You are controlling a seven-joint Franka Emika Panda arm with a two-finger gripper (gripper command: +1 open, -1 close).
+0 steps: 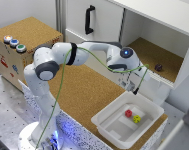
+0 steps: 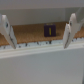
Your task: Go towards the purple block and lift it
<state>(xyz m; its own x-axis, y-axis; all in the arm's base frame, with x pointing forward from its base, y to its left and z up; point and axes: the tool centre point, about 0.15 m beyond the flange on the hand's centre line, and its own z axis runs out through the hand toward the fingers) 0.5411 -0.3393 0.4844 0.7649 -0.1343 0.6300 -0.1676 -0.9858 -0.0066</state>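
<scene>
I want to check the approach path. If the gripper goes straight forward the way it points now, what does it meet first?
Probably the purple block: in the wrist view it sits between the open fingers of the gripper, beyond the cabinet's white front edge. Depth is unclear, so that edge might catch it first.

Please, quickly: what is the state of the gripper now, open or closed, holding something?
Gripper: open, jaws spread wide, holding nothing; the purple block sits ahead between them, untouched.

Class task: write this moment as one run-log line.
phase: approach | target: small dark purple cube block on cork shelf, untouched | gripper: open, empty
</scene>
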